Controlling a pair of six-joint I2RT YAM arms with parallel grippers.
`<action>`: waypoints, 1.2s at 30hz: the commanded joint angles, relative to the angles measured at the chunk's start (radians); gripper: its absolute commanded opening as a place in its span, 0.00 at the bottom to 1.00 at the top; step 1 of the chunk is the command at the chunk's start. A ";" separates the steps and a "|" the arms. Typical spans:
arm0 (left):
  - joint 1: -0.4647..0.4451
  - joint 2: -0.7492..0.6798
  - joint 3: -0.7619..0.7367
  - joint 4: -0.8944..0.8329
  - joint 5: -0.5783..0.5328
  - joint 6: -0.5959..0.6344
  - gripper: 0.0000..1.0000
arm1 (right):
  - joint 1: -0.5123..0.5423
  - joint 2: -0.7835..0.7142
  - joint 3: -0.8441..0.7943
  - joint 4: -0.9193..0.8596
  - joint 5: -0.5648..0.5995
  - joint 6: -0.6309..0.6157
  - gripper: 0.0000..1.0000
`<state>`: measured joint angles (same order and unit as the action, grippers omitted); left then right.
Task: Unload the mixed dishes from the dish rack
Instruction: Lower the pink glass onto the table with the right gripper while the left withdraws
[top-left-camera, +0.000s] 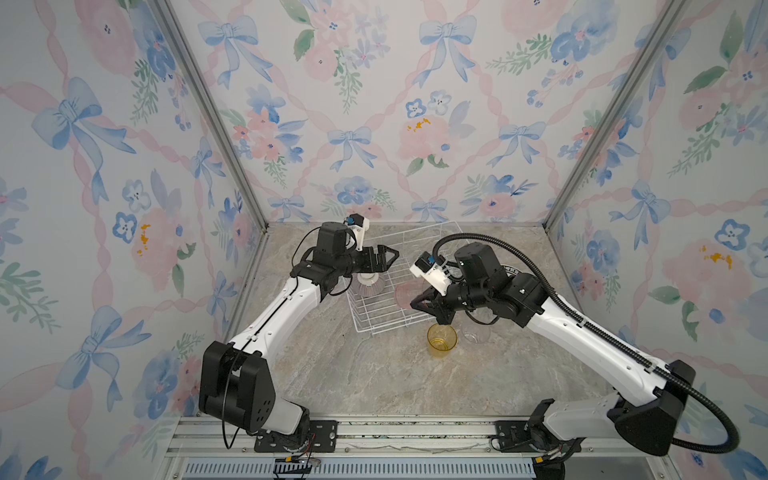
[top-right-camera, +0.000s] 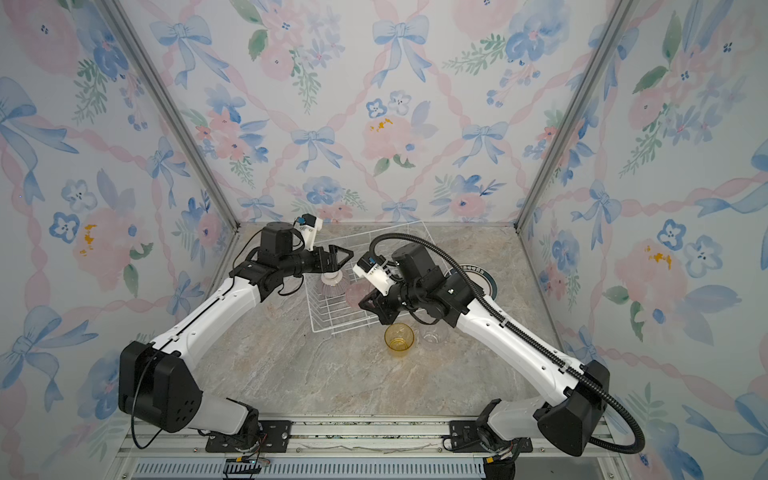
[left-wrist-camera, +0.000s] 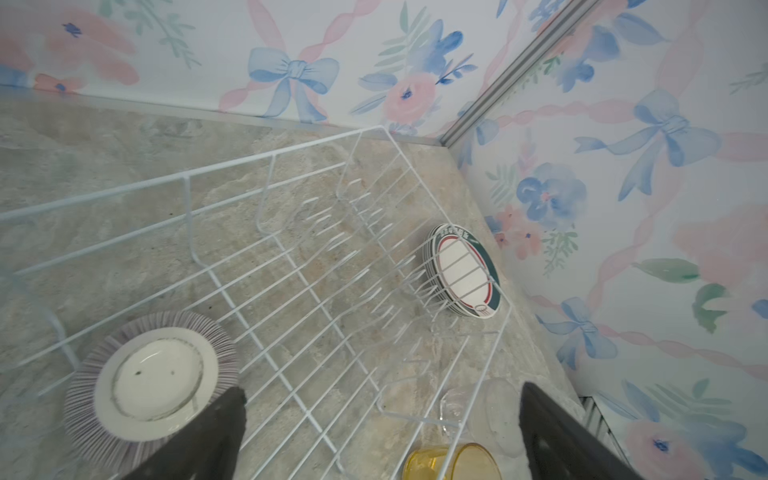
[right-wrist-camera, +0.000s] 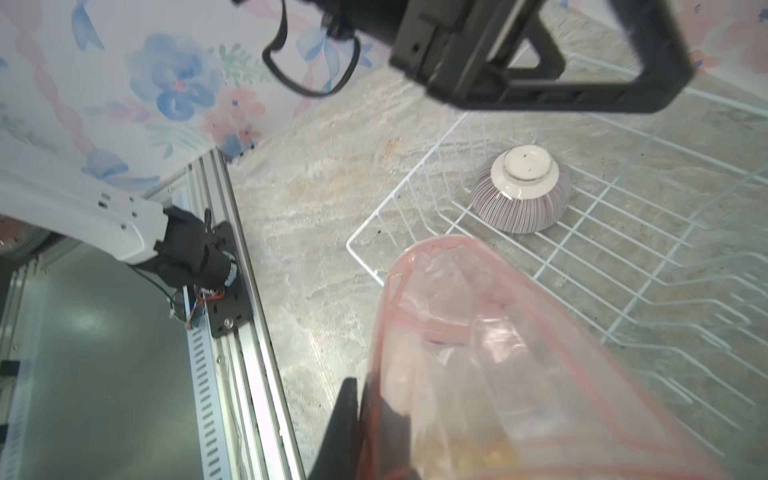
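The white wire dish rack (top-left-camera: 376, 329) (top-right-camera: 332, 328) (left-wrist-camera: 291, 266) sits at the table's back middle. A pink-striped ribbed bowl (top-left-camera: 368, 284) (top-right-camera: 330, 282) (left-wrist-camera: 153, 386) (right-wrist-camera: 523, 195) lies upside down in its near-left corner. My left gripper (top-left-camera: 392, 253) (top-right-camera: 349, 253) (left-wrist-camera: 380, 411) hangs open just above the rack, beside the bowl, holding nothing. My right gripper (top-left-camera: 415, 302) (top-right-camera: 363, 303) (right-wrist-camera: 365, 415) is shut on the rim wall of the pink tumbler (top-left-camera: 405, 293) (top-right-camera: 356, 293) (right-wrist-camera: 498, 353), held tilted over the rack's near side.
A yellow tumbler (top-left-camera: 441, 340) (top-right-camera: 399, 338) (left-wrist-camera: 453, 463) and a clear tumbler (top-left-camera: 476, 332) (top-right-camera: 434, 334) (left-wrist-camera: 494, 415) stand on the table just in front of the rack. Stacked plates (top-left-camera: 509, 270) (top-right-camera: 484, 276) (left-wrist-camera: 465, 270) lie right of the rack, partly behind the right arm.
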<state>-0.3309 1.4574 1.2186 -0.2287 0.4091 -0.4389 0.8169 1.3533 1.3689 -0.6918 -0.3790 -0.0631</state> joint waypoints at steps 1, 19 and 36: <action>0.003 -0.031 0.046 -0.119 -0.138 0.081 0.98 | 0.082 0.011 0.047 -0.233 0.194 -0.123 0.00; 0.052 -0.071 0.055 -0.185 -0.174 0.127 0.98 | 0.362 0.290 0.093 -0.382 0.385 -0.225 0.00; 0.101 -0.036 0.098 -0.184 -0.107 0.190 0.98 | 0.389 0.569 0.195 -0.402 0.527 -0.230 0.00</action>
<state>-0.2394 1.4059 1.2926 -0.4088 0.2775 -0.2832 1.1950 1.8896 1.5280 -1.0557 0.1089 -0.2920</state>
